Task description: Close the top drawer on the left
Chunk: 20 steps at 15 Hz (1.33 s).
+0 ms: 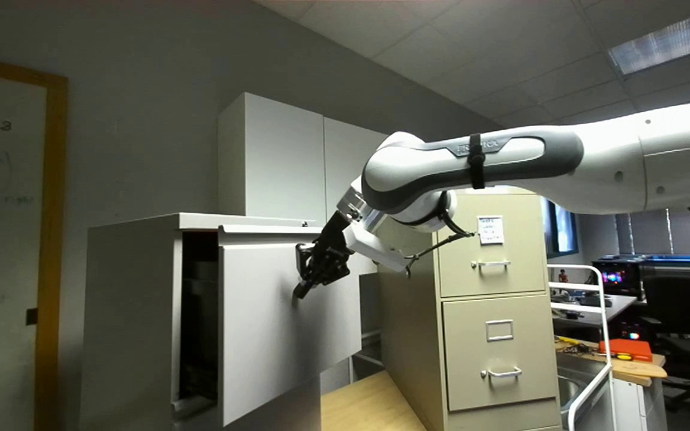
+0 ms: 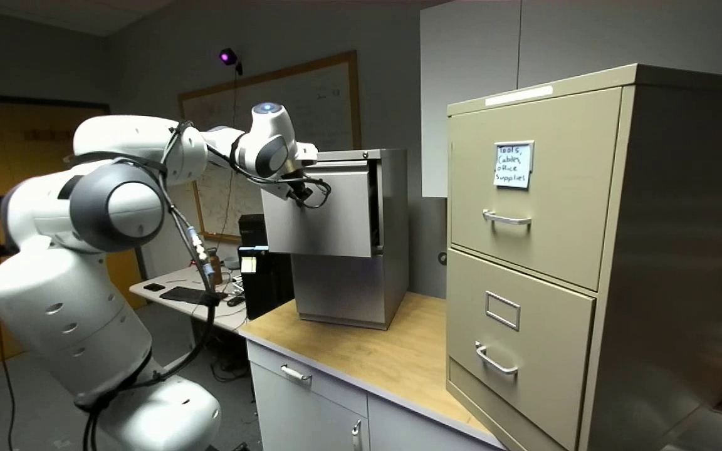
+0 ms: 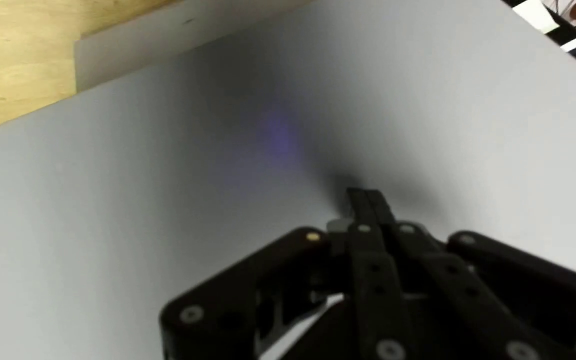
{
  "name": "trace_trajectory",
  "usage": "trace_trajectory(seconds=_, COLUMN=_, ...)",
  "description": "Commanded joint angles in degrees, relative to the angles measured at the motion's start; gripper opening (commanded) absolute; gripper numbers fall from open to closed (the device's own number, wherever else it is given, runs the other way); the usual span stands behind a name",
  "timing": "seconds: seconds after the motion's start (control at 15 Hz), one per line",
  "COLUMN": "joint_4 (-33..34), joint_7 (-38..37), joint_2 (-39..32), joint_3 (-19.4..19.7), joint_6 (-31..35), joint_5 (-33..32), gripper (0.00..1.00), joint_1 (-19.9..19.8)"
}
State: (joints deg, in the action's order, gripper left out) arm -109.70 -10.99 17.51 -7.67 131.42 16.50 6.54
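The top drawer's plain white front shows in both exterior views. It stands out from its white cabinet, with a dark gap along its side. In the wrist view the drawer front fills most of the picture. My black gripper is in front of the panel, in its upper middle part. In the wrist view its fingertips are together with nothing between them. The tips are at or very near the panel, over their shadow; whether they touch cannot be told.
A beige filing cabinet stands beside the white cabinet. Both stand at a wooden countertop. A white two-door cupboard is on the wall behind. A desk with a keyboard is beyond the drawer.
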Motion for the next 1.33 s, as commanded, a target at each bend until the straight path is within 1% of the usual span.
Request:
trace_trajectory(seconds=0.0, joint_4=12.3, joint_7=-4.64, joint_2=-10.44, joint_3=-2.95, joint_6=0.62, joint_5=-2.45, gripper=0.0, joint_1=0.69)
trace_trajectory(seconds=0.33, joint_4=23.45, joint_7=-9.11, joint_2=-19.8, joint_3=-4.84, joint_6=-0.13, joint_5=-8.73, gripper=0.0, joint_1=2.35)
trace_trajectory(seconds=0.6, joint_4=31.24, joint_7=-12.15, joint_2=-26.51, joint_3=-4.58, joint_6=-0.93, joint_5=-15.04, gripper=0.0, joint_1=5.13)
trace_trajectory(seconds=0.8, joint_4=36.55, joint_7=-13.22, joint_2=-30.51, joint_3=-3.98, joint_6=-2.71, joint_5=-17.49, gripper=0.0, joint_1=7.18)
trace_trajectory(seconds=1.0, joint_4=40.51, joint_7=-13.43, joint_2=-32.6, joint_3=-3.48, joint_6=-6.31, joint_5=-18.68, gripper=0.0, joint_1=8.22)
trace_trajectory(seconds=1.2, joint_4=42.21, joint_7=-13.31, joint_2=-33.02, joint_3=-2.94, joint_6=-8.98, joint_5=-19.02, gripper=0.0, joint_1=8.59)
trace_trajectory(seconds=1.27, joint_4=41.62, joint_7=-13.64, joint_2=-32.46, joint_3=-3.45, joint_6=-9.74, joint_5=-19.14, gripper=0.0, joint_1=7.94)
